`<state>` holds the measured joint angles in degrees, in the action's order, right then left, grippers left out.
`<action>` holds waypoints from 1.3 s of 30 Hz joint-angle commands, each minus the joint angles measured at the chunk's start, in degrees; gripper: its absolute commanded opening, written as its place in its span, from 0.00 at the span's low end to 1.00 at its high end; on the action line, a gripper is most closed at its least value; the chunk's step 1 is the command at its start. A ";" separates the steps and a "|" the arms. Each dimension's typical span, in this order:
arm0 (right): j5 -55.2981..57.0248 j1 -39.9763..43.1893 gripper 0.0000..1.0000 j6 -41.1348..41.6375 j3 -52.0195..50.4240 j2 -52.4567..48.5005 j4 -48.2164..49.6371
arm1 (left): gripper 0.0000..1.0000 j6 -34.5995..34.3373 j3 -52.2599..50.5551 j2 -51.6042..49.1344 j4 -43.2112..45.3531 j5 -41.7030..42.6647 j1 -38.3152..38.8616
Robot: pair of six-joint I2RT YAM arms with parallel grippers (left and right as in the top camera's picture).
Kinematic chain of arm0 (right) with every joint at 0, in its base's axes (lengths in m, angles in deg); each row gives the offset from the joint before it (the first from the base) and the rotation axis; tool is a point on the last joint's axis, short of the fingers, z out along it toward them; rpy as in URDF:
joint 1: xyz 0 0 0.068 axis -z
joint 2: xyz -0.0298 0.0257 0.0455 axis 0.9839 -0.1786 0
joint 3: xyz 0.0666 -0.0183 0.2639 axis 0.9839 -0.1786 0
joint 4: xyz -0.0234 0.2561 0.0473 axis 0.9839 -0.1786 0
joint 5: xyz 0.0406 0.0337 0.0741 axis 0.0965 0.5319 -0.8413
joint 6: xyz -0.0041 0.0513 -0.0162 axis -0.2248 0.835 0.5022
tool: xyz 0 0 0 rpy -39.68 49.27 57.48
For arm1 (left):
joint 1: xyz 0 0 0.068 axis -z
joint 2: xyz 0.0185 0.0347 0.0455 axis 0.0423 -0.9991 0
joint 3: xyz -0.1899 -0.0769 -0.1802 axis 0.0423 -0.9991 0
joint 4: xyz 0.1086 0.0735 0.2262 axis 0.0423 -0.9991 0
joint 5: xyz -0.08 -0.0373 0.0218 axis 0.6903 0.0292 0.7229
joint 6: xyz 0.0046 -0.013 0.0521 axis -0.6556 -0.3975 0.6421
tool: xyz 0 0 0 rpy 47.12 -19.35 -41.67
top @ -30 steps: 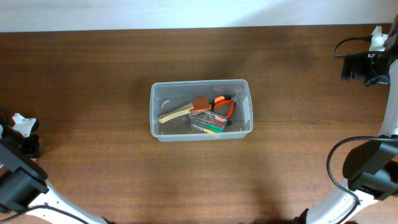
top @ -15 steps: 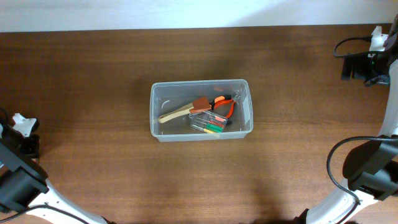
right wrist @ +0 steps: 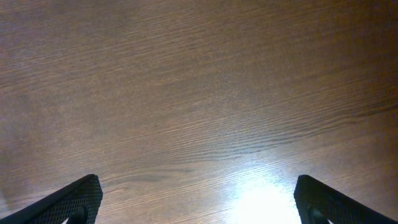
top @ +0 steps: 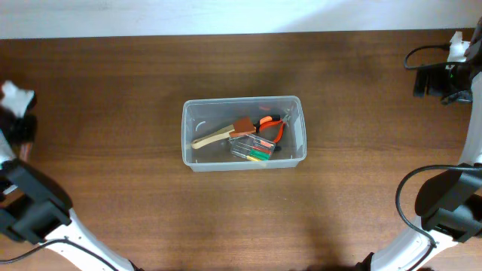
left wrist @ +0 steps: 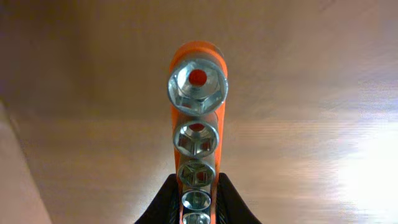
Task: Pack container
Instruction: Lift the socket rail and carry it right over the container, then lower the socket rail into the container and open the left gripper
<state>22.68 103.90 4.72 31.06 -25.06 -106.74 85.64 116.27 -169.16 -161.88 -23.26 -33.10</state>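
Since the left gripper (left wrist: 197, 196) is clamped on the orange socket rail (left wrist: 197, 118), I'd guess that's the next thing going in. The container (top: 241, 100) sits well off to its right, between both arms, already holding pliers (top: 273, 126) and a bit case (top: 252, 149). The right gripper (right wrist: 196, 193) hangs spread wide with nothing in it, probably just parked out of the way.

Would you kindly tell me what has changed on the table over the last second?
The left arm swung toward the far side of the table; its gripper is clamped on an orange socket rail. The container, its tools and the right arm stayed put.
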 commanded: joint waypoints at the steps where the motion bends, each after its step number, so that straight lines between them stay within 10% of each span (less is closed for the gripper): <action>1: -0.33 -0.15 0.99 -0.22 -0.26 -0.22 0.15 | 0.02 -0.57 8.66 0.13 -3.41 11.98 4.17; 13: -0.33 -0.15 0.98 -0.24 -0.26 -0.22 0.15 | 0.02 0.44 27.26 0.13 -11.54 27.71 23.26; 39: -0.33 -0.15 0.99 -0.24 -0.26 -0.22 0.15 | 0.02 12.98 16.96 0.11 -13.33 24.65 55.82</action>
<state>22.68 103.90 4.70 31.06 -25.06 -106.71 97.12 137.08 -169.16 -176.09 1.68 21.54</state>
